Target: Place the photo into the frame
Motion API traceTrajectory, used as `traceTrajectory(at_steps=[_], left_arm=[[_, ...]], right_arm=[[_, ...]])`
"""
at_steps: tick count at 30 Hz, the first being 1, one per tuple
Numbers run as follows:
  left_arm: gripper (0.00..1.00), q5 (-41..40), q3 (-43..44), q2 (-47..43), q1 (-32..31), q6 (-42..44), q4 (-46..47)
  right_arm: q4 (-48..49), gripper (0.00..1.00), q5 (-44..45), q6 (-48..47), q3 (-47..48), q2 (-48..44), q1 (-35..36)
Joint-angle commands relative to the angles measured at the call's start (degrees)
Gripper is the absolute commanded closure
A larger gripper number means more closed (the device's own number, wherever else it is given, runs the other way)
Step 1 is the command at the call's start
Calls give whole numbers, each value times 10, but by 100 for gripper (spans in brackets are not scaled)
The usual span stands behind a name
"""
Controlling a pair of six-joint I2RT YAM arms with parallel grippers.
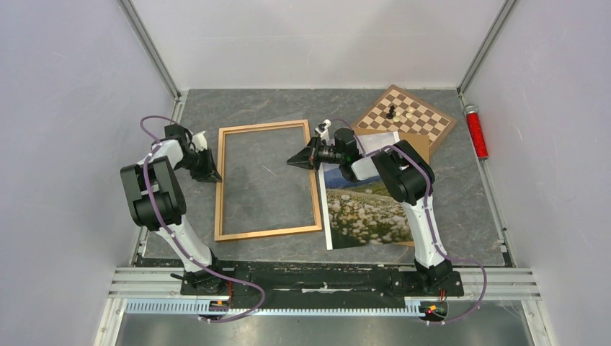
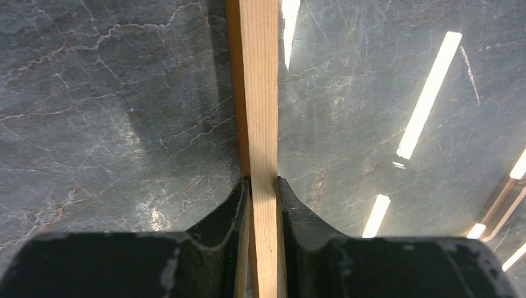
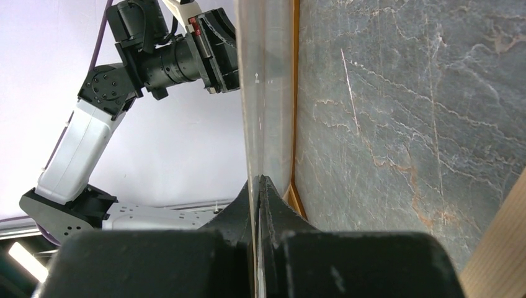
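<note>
Frame [image 1: 266, 232] was grasped at its left rail by left fingers [image 2: 231, 211] and a thin clear sheet was pinched by its right rail by right fingers [image 3: 239, 214]; photo [image 1: 367, 213] was seen beside it on bench [image 1: 461, 209], not yet inserted.

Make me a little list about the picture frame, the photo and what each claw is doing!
frame: lying flat, no photo inside it
photo: picture side up, just right of the frame, not yet in
left claw: shut on the frame's left rail
right claw: shut, pinching what looks like a thin clear sheet by the frame's right rail
chessboard: far right, behind the photo
</note>
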Motion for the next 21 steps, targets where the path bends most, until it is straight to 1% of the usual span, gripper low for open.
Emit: traceTrajectory(at_steps=[1,21], left_arm=[[90,6,-11,6,-17,-19,46],[90,-2,-13,3,-17,-28,50]], right_arm=[[63,100,-19,15,-14,-13,14],[137,100,-21,64,-12,-6,15]])
